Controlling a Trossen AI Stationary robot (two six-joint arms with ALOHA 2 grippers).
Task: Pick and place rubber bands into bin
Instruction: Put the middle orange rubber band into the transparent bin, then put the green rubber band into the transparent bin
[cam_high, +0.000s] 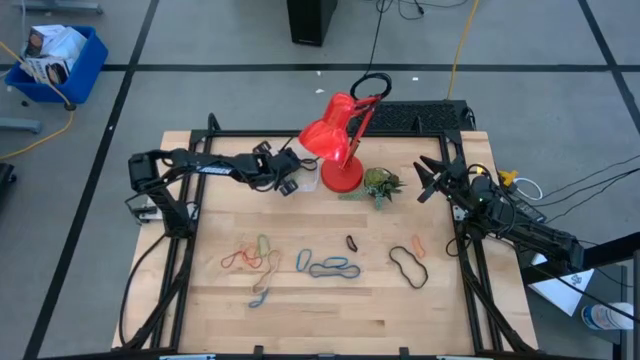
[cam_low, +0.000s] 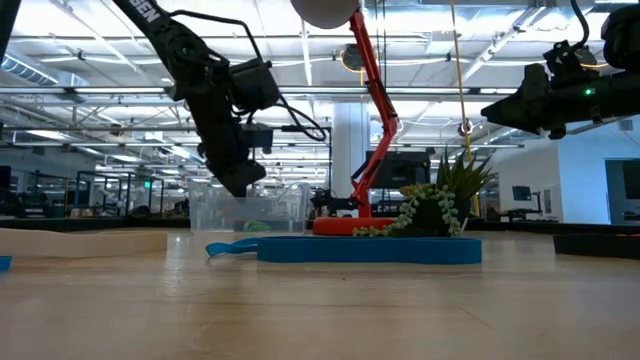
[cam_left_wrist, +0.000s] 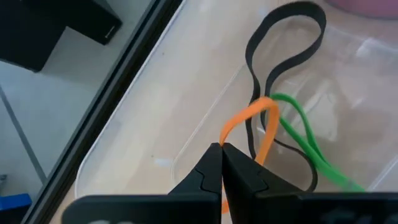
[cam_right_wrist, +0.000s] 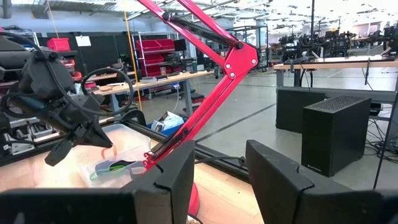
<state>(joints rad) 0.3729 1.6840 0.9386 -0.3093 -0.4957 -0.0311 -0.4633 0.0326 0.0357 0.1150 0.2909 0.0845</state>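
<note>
The clear bin (cam_high: 304, 178) stands at the far middle of the table, beside the red lamp's base. A black band (cam_left_wrist: 292, 37) and a green band (cam_left_wrist: 305, 134) lie in it. My left gripper (cam_high: 289, 184) hangs slanting down over the bin (cam_left_wrist: 186, 143), shut on an orange rubber band (cam_left_wrist: 249, 118). Several more rubber bands lie flat on the wood nearer the front: orange (cam_high: 240, 260), blue-grey (cam_high: 335, 268), black (cam_high: 408, 267). My right gripper (cam_high: 427, 180) waits open at the table's right edge, its fingers (cam_right_wrist: 217, 168) holding nothing. My left gripper pinches the orange band at one end of its loop (cam_left_wrist: 225, 138) between its two fingertips. The fingers slant down from the table's left side. The rest of the loop (cam_left_wrist: 268, 109) sticks out past the fingertips over the black band inside the bin.
The red desk lamp (cam_high: 335, 140) leans over the bin, its round base (cam_high: 342, 178) just to the right of it. A small green plant (cam_high: 381, 185) stands right of the base. Black frame rails run along the table's left and right edges.
</note>
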